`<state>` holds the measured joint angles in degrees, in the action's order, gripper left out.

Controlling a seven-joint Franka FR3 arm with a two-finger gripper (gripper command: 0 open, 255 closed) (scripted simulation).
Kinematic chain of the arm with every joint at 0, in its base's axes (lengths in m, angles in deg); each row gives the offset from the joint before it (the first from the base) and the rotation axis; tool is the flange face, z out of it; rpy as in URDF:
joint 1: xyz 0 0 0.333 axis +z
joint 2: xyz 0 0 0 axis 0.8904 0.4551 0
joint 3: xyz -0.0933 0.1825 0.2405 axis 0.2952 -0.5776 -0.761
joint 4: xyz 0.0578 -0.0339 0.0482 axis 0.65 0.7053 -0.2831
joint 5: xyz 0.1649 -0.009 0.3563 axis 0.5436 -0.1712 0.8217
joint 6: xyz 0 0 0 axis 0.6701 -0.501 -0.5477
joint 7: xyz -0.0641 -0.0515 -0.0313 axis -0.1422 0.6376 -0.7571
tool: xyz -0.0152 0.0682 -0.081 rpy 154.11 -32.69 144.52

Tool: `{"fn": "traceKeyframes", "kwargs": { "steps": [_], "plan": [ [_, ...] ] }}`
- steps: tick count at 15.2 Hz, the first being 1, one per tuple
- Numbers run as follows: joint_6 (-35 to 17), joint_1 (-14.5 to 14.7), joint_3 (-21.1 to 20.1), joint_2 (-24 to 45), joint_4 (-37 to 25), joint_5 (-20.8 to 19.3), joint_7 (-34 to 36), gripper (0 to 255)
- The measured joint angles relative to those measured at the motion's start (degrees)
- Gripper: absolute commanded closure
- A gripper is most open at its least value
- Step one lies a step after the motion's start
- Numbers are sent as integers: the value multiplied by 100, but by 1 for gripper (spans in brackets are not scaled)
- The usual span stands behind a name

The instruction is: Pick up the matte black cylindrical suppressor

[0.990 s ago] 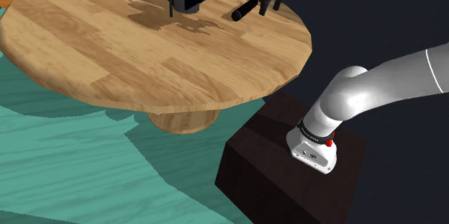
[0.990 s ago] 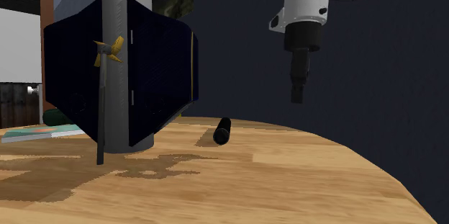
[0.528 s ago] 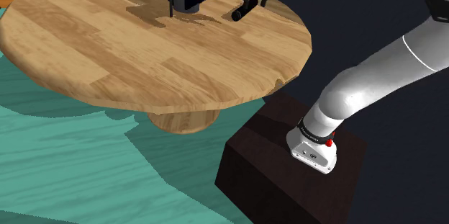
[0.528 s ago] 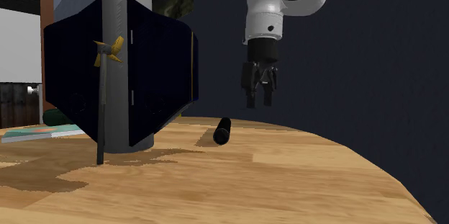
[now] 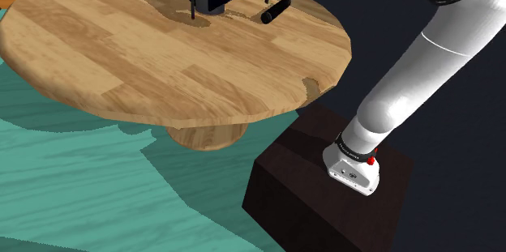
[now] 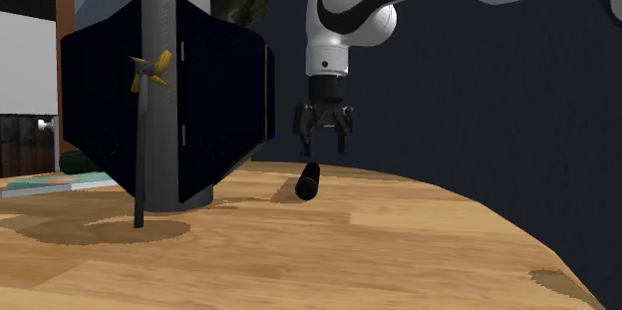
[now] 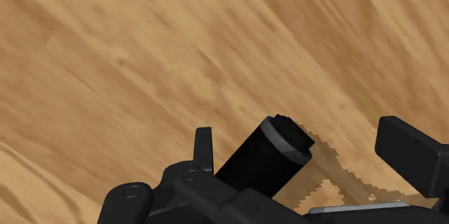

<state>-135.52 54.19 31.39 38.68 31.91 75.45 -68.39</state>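
Just beneath the jaws, which stand wide apart, the black cylindrical suppressor [image 6: 308,181] lies on its side on the wooden table [image 6: 399,248]; the gripper [image 6: 323,147] hovers above without touching it.

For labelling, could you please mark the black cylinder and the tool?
black cylinder [image 6: 308,182], second exterior view, its mid-body.
tool [image 6: 323,147], second exterior view, midway between fingertips.
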Motion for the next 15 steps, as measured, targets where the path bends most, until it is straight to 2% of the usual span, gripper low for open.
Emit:
{"fn": "traceKeyframes", "kwargs": {
  "steps": [8, 13, 15],
  "plan": [
    [434, -384, 354, 1723, -1970, 281, 942, 0],
    [891, -787, 587, 2911, -3483, 573, 1446, 0],
    [950, -874, 631, 3175, -3767, 642, 1614, 0]
  ]
}}
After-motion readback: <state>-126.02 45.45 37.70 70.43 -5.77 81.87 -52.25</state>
